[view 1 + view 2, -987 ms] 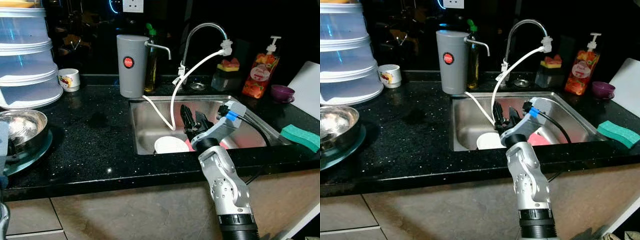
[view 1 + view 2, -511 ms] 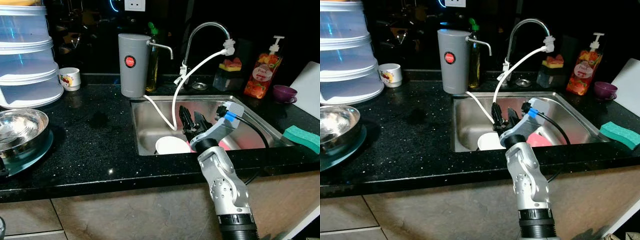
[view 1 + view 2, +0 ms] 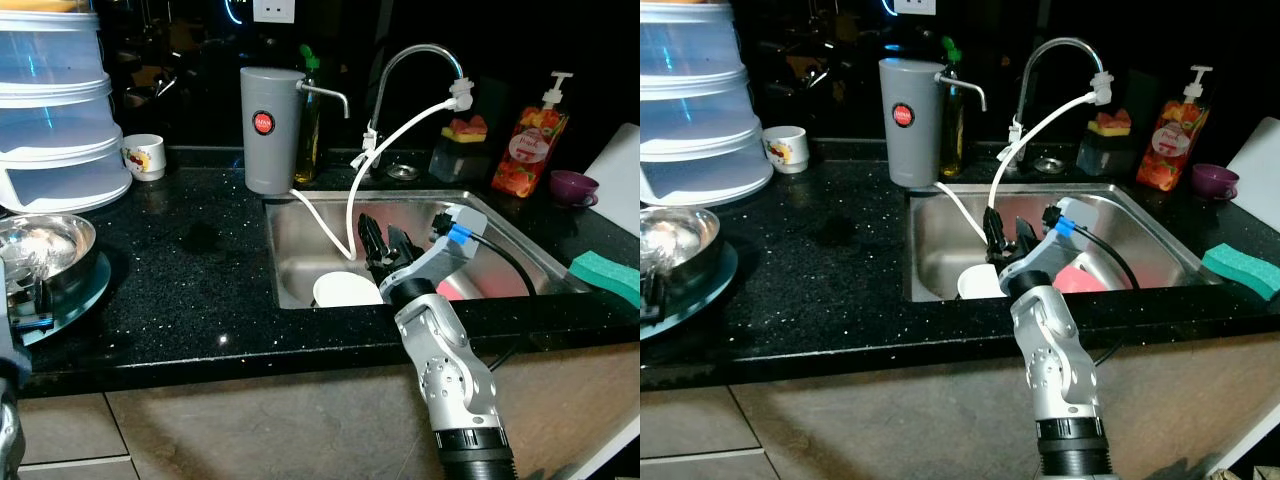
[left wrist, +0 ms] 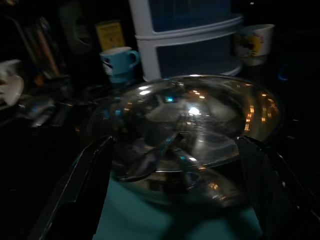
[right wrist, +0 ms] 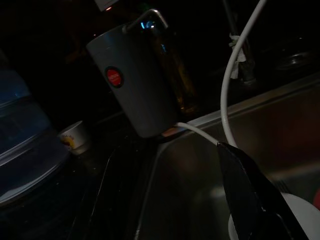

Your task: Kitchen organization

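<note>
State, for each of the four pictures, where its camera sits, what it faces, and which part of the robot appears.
Left eye: head, facing down at the sink; right gripper over it.
Right eye: same scene beside it, shared white bowl.
Left wrist: facing the steel bowl between open fingers.
Right wrist: facing the grey water filter, shared with both eyes; two fingers.

The worktop (image 3: 200, 290) is glossy black stone (with small speckles). The sink (image 3: 300, 240) is brushed metal. The bowl (image 3: 45, 250) is shiny steel.
</note>
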### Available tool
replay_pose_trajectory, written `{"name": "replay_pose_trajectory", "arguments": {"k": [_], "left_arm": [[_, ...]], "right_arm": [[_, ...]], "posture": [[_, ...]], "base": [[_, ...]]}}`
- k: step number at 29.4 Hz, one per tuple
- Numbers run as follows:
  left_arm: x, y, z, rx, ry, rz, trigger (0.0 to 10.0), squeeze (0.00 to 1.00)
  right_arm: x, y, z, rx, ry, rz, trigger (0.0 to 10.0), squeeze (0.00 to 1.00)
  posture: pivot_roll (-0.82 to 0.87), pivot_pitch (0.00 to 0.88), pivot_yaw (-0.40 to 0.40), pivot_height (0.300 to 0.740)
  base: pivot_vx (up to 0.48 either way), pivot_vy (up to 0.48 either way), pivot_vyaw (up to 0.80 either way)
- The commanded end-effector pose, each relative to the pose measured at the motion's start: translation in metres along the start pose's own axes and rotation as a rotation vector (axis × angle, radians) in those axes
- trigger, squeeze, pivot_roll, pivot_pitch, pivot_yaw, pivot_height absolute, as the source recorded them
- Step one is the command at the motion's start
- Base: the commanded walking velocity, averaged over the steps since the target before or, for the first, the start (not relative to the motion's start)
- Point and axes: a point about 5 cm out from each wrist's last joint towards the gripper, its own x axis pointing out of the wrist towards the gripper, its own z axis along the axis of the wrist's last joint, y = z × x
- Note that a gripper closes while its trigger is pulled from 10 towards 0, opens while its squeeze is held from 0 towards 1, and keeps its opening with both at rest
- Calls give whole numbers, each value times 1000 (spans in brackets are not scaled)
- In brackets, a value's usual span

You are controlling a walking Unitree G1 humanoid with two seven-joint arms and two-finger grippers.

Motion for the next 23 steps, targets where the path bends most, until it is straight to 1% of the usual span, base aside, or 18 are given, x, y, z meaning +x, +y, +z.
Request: {"name": "replay_pose_trajectory", "arguments": {"k": [1,3,5,6,7,8,10,11,12,14,15,16,23], "left_arm": [[3,0,-1,-32,-2,-8,10000,0],[8,0,2,-52,-26,-16,10000,0],[11,0,3,-67,-28,-19,10000,0],[13,0,2,-96,-17,-15,10000,0],[13,0,2,-96,-17,-15,10000,0],[15,1,0,-129,-1,-13,10000,0],[17,1,-6,-188,35,-15,9216,0],[18,1,-9,-212,53,-17,6980,0],[19,2,-12,-236,68,-14,3020,0],[20,2,-14,-250,77,-11,3020,0],[20,3,-15,-263,86,-9,1059,0],[21,3,-17,-275,97,-11,0,0],[23,0,-21,-294,108,-34,0,0]], "right_arm": [[-2,-4,0,-6,-9,-19,10000,0],[-2,-5,1,-9,-10,-20,10000,0],[-2,-5,1,-9,-11,-21,10000,0],[-2,-5,1,-10,-11,-21,10000,0],[-2,-5,1,-10,-11,-21,10000,0],[-2,-5,1,-10,-11,-21,10000,0],[-1,-5,1,-10,-11,-21,10000,0],[-1,-5,1,-10,-11,-21,10000,0],[-1,-5,1,-11,-11,-22,10000,0],[-1,-5,1,-11,-11,-22,10000,0],[-1,-5,1,-11,-11,-22,10000,0],[-1,-5,1,-11,-11,-24,10000,0],[-1,-7,1,-7,-11,-29,10000,0]], "posture": [[234,86,-88,740],[234,86,-88,740],[231,82,-89,740],[229,81,-87,740],[229,81,-87,740],[229,81,-87,740],[229,78,-88,740],[227,78,-88,740],[228,77,-87,740],[226,76,-86,740],[226,76,-86,740],[225,74,-85,740],[225,69,-83,740]], "base": [[0,0,0],[0,0,0],[0,0,0],[0,0,0],[0,0,0],[0,0,0],[0,0,0],[0,0,0],[0,0,0],[0,0,0],[0,0,0],[0,0,0],[0,0,0]]}}
